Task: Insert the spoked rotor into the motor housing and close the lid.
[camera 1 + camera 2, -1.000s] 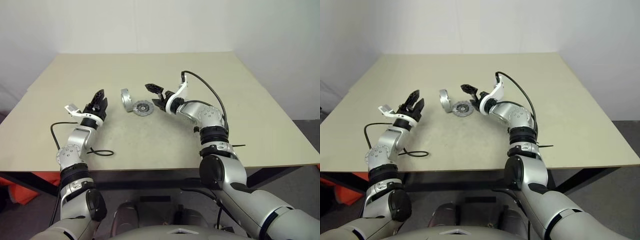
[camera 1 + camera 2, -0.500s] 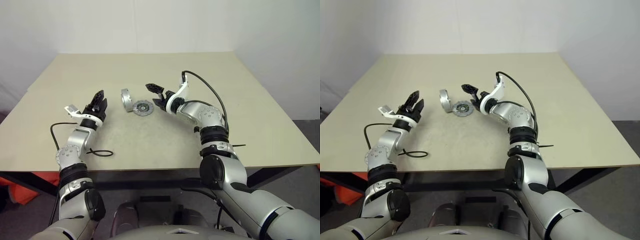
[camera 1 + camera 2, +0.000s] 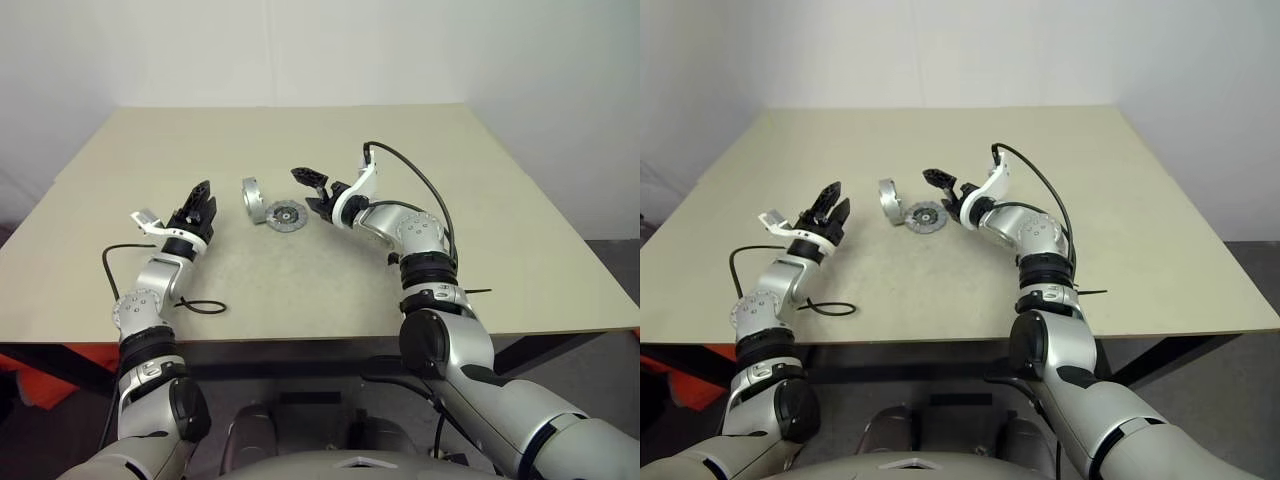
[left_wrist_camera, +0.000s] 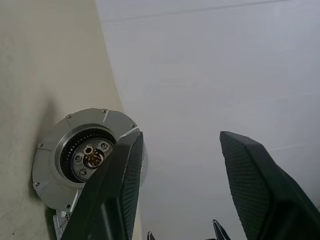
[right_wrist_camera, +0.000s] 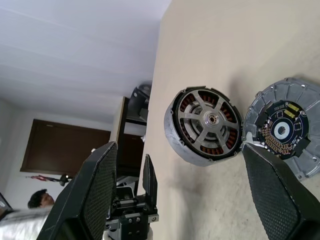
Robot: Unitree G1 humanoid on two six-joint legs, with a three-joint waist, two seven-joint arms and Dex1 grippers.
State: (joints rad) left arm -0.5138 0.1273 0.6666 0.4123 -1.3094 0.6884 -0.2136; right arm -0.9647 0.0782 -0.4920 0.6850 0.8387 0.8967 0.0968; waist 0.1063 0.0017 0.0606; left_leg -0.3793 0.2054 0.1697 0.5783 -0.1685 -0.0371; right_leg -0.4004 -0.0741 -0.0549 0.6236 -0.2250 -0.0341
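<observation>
Head views first: a beige table (image 3: 300, 290) is seen with two round parts near its middle; the motor housing (image 3: 251, 198) stands on its edge, and the lid (image 3: 286, 214) lies flat just beside it, toward the robot's right. The right gripper (image 3: 314, 192) is held just right of the lid, above the tabletop, its two black fingers spread wide with nothing between them. The left gripper (image 3: 199, 203) is held well to the left of the housing, its fingers parted and empty. A black cable (image 3: 200, 305) is looped on the table by the left arm.

Left wrist view: the housing's silver back face (image 4: 85, 155) is shown upright on the table, partly covered by one finger (image 4: 117, 195); the jaws are seen apart, holding nothing.

Right wrist view: the housing (image 5: 202, 124) is shown on edge, copper windings visible behind a silver spoked rotor (image 5: 209, 119) seated at its centre; the lid (image 5: 286, 131) lies touching its rim, inner face up. The left gripper (image 5: 132, 192) is seen beyond.
</observation>
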